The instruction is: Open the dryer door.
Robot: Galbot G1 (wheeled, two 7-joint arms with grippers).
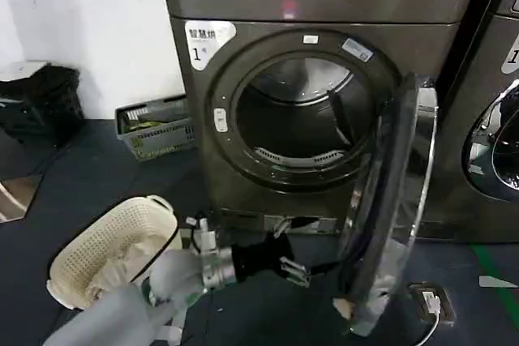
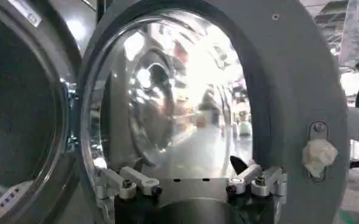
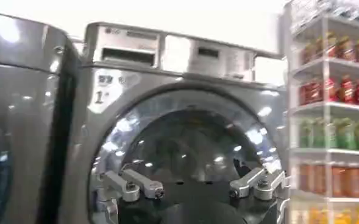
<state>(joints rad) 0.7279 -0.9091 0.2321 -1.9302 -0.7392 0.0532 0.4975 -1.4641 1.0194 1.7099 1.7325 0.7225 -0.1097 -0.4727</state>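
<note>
The grey-brown dryer (image 1: 324, 6) with the white "1" sticker stands with its drum (image 1: 300, 119) exposed. The dryer door (image 1: 389, 200) is swung out to the right, nearly edge-on in the head view. My left gripper (image 1: 296, 269) sits low in front of the machine, beside the door's lower inner edge. In the left wrist view the door's glass bowl (image 2: 167, 103) lies just beyond the left gripper (image 2: 194, 182), which is open with nothing between its fingers (image 2: 136, 178). My right gripper (image 3: 194, 190) is open and faces a closed chrome-ringed door (image 3: 185, 140) of a neighbouring machine.
A white laundry basket (image 1: 113, 249) lies on the floor by my left arm. A grey crate (image 1: 158, 127) stands at the wall. The neighbouring machine (image 1: 495, 143) is at the right. A plug and cable (image 1: 430, 301) lie below the door. Shelves of bottles (image 3: 331, 122) stand nearby.
</note>
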